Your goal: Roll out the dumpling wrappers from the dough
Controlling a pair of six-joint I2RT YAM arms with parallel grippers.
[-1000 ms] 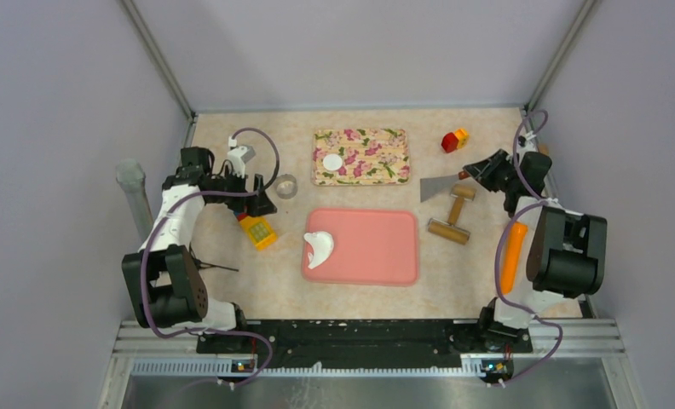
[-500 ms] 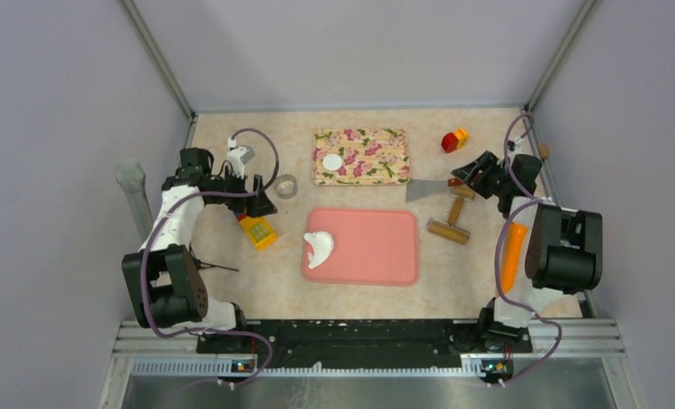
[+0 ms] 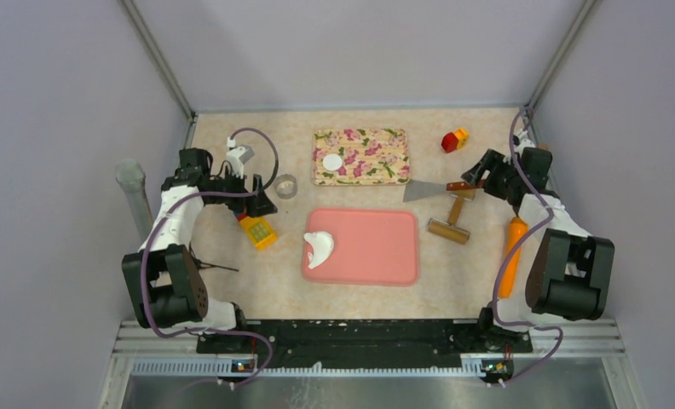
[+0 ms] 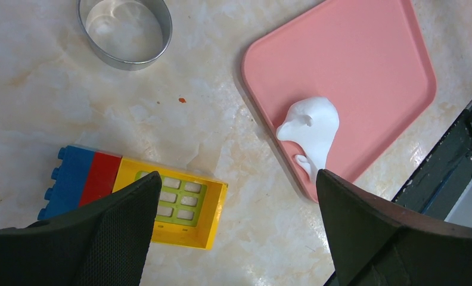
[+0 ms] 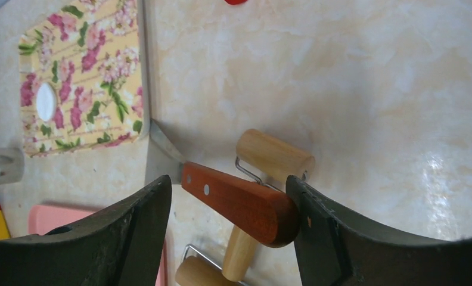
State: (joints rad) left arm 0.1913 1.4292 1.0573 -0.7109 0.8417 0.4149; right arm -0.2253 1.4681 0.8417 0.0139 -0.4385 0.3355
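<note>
The dough (image 3: 320, 248) is a soft white irregular lump on the left part of the pink mat (image 3: 377, 256), also seen in the left wrist view as dough (image 4: 311, 128). One dumpling wrapper (image 3: 331, 161), a small white disc, lies on the floral board (image 3: 372, 158). My left gripper (image 3: 254, 201) hangs open over bare table left of the mat, nothing between its fingers (image 4: 132, 226). My right gripper (image 3: 481, 181) is open around the red-brown handle (image 5: 239, 202) of a metal scraper. The handle is tilted up above the wooden rolling pin (image 5: 273, 155), close against the right finger.
A silver ring cutter (image 3: 285, 186) stands between the left gripper and the board. A yellow, red and blue brick (image 3: 260, 230) lies left of the mat. A red-yellow block (image 3: 454, 140) sits at the back right. An orange carrot-like thing (image 3: 513, 254) lies by the right arm.
My right gripper's jaws have spread and let go of the scraper. It has shifted left, and its handle is now above the rolling pin. The right arm drew back to the right. The left arm is unchanged.
</note>
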